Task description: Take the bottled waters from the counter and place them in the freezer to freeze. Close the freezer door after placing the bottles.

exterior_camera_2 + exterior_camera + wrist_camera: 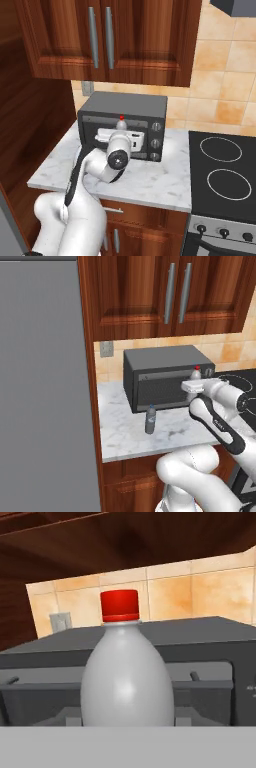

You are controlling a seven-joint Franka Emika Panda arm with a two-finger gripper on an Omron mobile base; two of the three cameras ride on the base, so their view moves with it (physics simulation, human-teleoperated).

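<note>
Gripper (pixel 196 387) clenched on the red-capped bottle (pixel 127 677) before the toaster oven (pixel 165 378). Blue-capped bottle (pixel 150 420) stands upright on the marble counter (pixel 125 431), well apart.

Even, diffuse light is cast throughout, with a soft highlight on the red-capped bottle. A faint soft shadow is thrown on the counter (pixel 125 431) beneath the toaster oven (pixel 162 378). The red-capped bottle (pixel 127 677) is rendered close, slightly soft-edged.

A dark grey toaster oven (pixel 167 376) sits against the worktop's back edge, below reddish-brown wall cupboards (pixel 107 37). A black stovetop (pixel 222 175) adjoins the worktop's right edge. A grey wall outlet (pixel 106 348) sits on the tan tiles (pixel 225 70).
</note>
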